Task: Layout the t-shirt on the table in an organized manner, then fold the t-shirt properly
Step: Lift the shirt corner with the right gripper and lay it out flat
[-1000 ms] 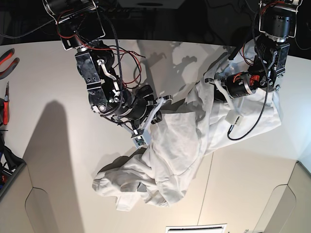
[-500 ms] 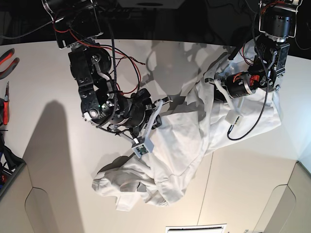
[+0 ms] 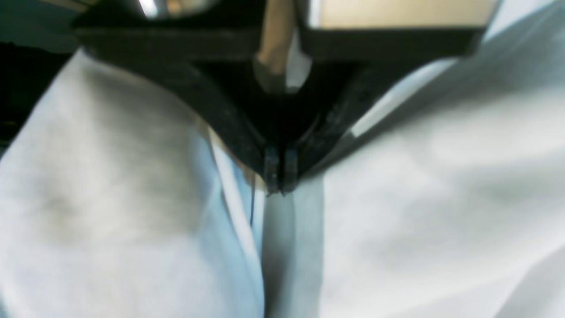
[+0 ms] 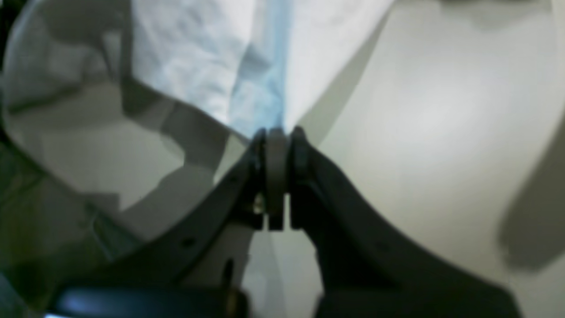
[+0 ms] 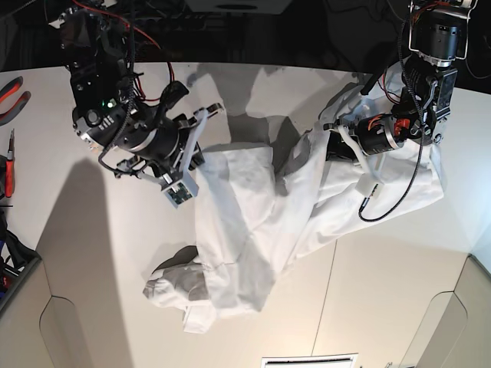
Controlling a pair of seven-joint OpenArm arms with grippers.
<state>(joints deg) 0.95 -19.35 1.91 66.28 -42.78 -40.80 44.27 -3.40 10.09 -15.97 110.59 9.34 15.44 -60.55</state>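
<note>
You have one t-shirt point(image 5: 253, 222) on one desk point(image 5: 92, 253), and two pincers working it. Both pincers are clamped on the cloth.

Your right pincer point(image 4: 276, 137) has its jaws pressed together on a thin edge of the white fabric; from that pinch the shirt fans upward in the right wrist view, with bare desk beside it. In the base view this pincer point(image 5: 201, 146) sits at the shirt's upper left corner, and the cloth hangs from it as a broad panel running down and to the right.

Your left pincer point(image 3: 280, 176) is likewise closed tight, with a fold of fabric caught at the jaw tips and shirt filling the view on both sides of it. In the base view it point(image 5: 331, 146) is half buried in the cloth at the upper right.

Between the two grips the shirt drapes in a slack, wrinkled band. Its lower end lies bunched on the desk near the front edge, well apart from both pincers.

Some red-handled tools point(image 5: 9, 100) lie at the desk's far left edge.
</note>
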